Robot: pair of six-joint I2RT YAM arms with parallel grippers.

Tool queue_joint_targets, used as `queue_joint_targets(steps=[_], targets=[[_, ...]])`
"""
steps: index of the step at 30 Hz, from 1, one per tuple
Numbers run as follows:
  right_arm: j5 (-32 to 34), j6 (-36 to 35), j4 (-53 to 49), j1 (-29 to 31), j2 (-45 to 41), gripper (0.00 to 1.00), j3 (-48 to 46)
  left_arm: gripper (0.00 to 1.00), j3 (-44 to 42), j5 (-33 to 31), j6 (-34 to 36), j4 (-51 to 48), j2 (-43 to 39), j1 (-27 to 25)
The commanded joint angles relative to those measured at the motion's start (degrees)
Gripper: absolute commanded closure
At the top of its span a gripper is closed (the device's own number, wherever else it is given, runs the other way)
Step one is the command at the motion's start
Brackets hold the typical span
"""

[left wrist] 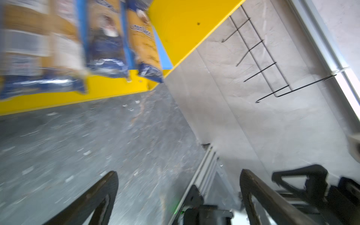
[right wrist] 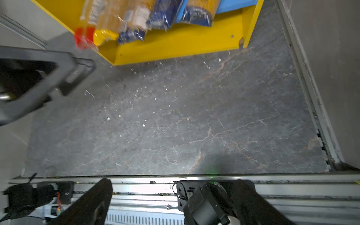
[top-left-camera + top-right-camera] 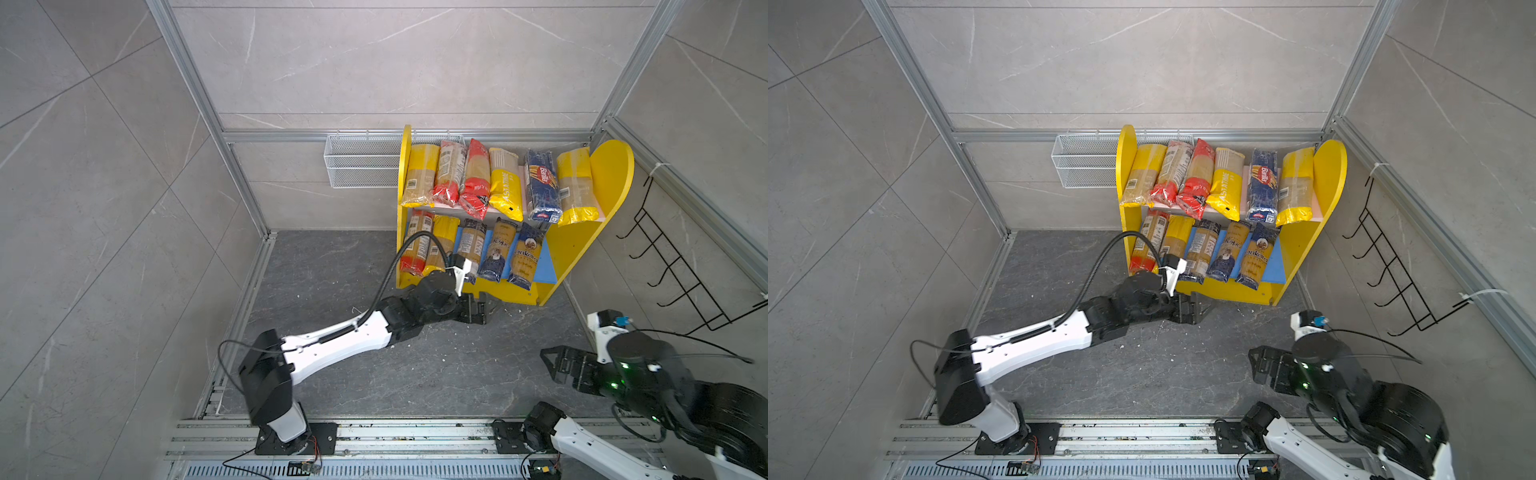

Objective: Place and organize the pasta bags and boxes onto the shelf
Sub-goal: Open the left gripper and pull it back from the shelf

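The shelf (image 3: 611,174) (image 3: 1329,174) stands against the back wall with yellow side panels. Several pasta packets (image 3: 505,189) lie side by side on its pink upper board. Several more packets (image 3: 525,257) (image 1: 105,39) (image 2: 165,15) rest on the blue lower board, their ends over the front edge. My left gripper (image 3: 488,309) (image 3: 1198,309) (image 1: 179,173) is open and empty, high over the floor just in front of the shelf's yellow base (image 2: 175,44). My right gripper (image 3: 552,365) (image 3: 1260,365) (image 2: 175,182) hangs open and empty at the front right, well away from the shelf.
A white wire mesh basket (image 3: 361,162) hangs on the back wall left of the shelf. A black wire hook rack (image 3: 673,270) (image 1: 263,58) is fixed to the right wall. Aluminium rails (image 3: 415,436) carry both arm bases along the front. Crumbs dot the dark floor (image 2: 175,116).
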Motion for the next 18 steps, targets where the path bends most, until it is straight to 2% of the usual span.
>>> queue_joint_targets(steps=[1,4,7,12,18], targets=[[0.35,-2.64,9.18,0.25,-0.57,0.00,-5.06,0.00,-6.82,-11.80,7.54,-7.42,-11.79,0.37],[3.33,-4.03,15.17,0.26,-0.26,0.00,-10.45,0.00,-12.26,-20.94,9.38,-16.05,-21.94,0.49],[5.20,-5.91,18.14,0.26,3.75,0.00,-14.75,0.00,-15.05,-27.60,8.57,-25.45,-30.00,1.69],[5.87,-6.90,25.31,0.26,9.98,0.00,-19.14,0.00,-19.15,-34.37,5.39,-32.46,-40.73,1.86],[3.67,-9.34,34.15,0.13,16.64,0.00,-20.83,0.00,-21.36,-41.06,0.11,-41.10,-49.44,1.81]])
